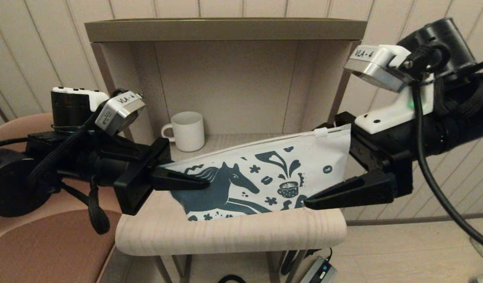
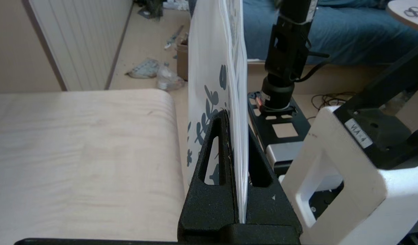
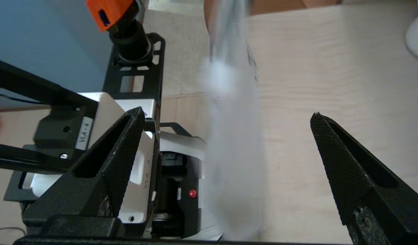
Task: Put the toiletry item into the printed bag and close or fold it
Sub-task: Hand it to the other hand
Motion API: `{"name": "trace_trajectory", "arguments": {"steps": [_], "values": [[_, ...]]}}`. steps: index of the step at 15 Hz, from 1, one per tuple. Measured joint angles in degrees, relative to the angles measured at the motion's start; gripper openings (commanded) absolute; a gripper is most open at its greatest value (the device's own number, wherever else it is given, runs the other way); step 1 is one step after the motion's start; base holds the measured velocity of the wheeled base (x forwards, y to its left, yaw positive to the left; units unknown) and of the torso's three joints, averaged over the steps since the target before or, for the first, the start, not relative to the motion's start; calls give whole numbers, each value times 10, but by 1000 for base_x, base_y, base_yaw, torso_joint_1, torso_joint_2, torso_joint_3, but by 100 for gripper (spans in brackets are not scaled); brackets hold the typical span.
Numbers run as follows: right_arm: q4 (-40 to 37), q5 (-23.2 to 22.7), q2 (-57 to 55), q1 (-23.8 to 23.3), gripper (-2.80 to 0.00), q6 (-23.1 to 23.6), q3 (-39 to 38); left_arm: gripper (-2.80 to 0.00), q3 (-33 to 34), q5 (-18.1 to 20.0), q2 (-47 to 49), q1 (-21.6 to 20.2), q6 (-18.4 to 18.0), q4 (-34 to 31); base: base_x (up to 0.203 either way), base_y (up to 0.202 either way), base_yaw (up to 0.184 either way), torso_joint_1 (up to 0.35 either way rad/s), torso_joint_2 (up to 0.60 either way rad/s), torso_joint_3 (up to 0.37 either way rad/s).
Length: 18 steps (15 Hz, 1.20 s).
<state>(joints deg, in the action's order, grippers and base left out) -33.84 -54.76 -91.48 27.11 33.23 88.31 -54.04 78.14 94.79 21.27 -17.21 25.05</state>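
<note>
Pale wooden worktop (image 1: 225, 236) under a shelf nook, white ribbed mug (image 1: 188, 131) at the back, printed bag (image 1: 265, 181) held upright above it, left pincer (image 1: 202, 183) pinching its left edge, right pincer (image 1: 324, 167) spread wide around its right end.
</note>
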Motion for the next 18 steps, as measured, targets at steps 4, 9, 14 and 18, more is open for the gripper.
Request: {"name": "trace_trajectory", "arguments": {"steps": [4,9,14,18], "values": [[-2,5,6,7,0,0,11,-280,0,-1,8,1,-3,0,0,0,0,0,0,0],[-10,95,-7,36,0,0,32,-280,-1,-3,10,1,-3,0,0,0,0,0,0,0],[-71,108,-34,43,0,0,107,-280,2,-3,10,1,-7,0,0,0,0,0,0,0],[-73,108,-39,41,0,1,103,-280,3,-4,9,1,-7,0,0,0,0,0,0,0]]}}
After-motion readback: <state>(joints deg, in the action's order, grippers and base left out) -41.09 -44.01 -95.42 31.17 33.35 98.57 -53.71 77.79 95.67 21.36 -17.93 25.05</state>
